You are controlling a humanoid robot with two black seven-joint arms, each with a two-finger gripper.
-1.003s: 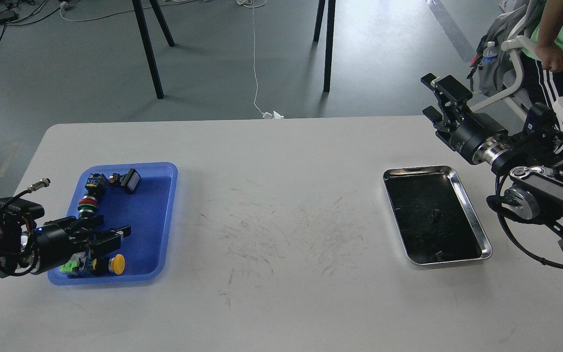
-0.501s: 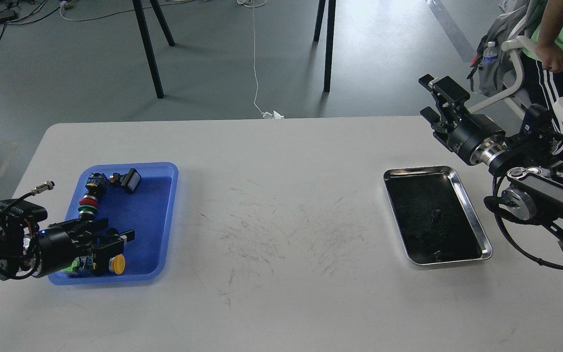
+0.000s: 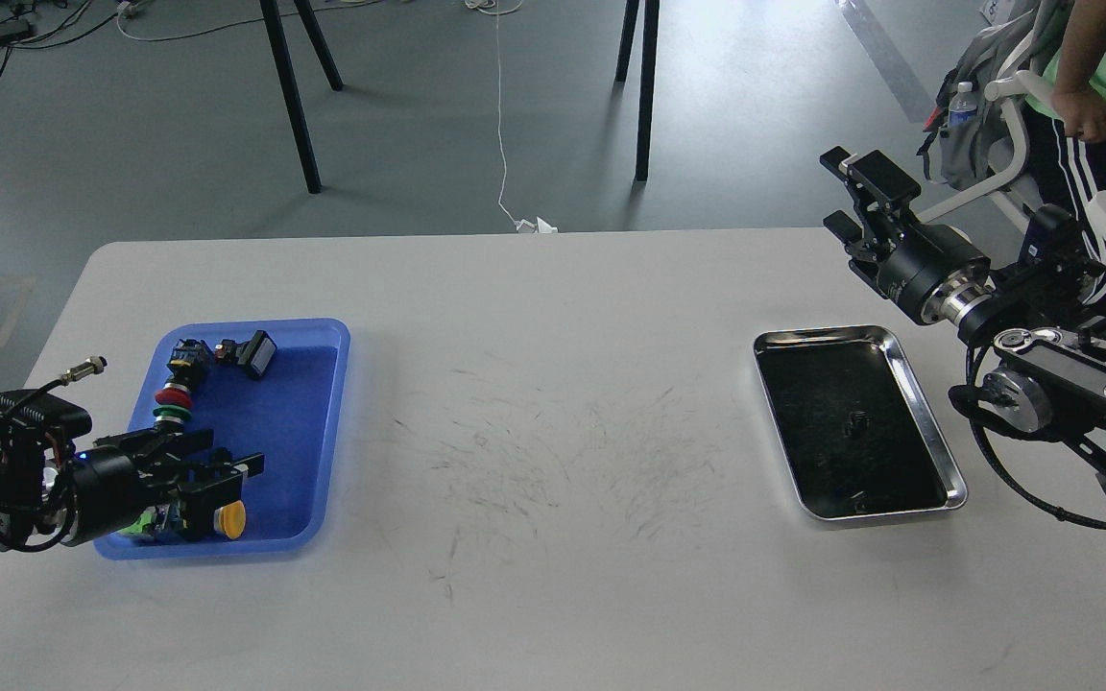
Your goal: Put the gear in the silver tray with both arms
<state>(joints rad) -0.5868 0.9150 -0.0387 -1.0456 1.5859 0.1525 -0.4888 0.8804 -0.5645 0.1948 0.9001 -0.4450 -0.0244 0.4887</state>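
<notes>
No readable text, labels, brands or numbers anywhere; any markings too small or blurred.

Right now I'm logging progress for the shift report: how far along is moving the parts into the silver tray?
Early. The shiny rectangular silver tray shows only small dark specks I can't identify. The left gripper, fingers apart, is over the blue plastic tray by the yellow-capped button, holding nothing visible. The right gripper is open above the white table's far edge. Grasping and transfer remain.
</notes>
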